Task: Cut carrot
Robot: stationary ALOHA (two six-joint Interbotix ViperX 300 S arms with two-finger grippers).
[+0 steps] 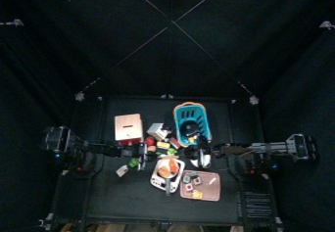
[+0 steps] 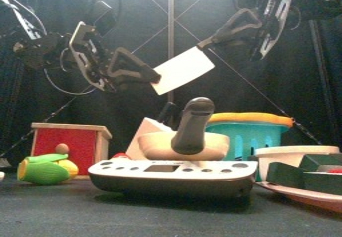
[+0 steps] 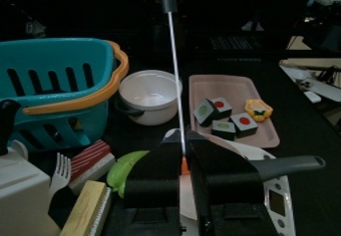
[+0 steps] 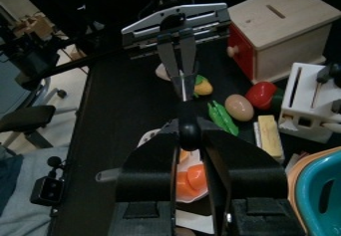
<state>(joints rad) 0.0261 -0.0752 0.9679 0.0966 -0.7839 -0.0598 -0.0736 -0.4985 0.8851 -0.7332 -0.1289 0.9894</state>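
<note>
The left gripper (image 3: 182, 148) clamps a toy cleaver (image 2: 183, 71) in mid-air. The right gripper (image 4: 188, 132) is at the cleaver's black handle.

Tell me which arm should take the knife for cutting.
Right, probably. The left gripper pinches the knife by its blade, and the handle points toward the right gripper, which is lined up with it.
</note>
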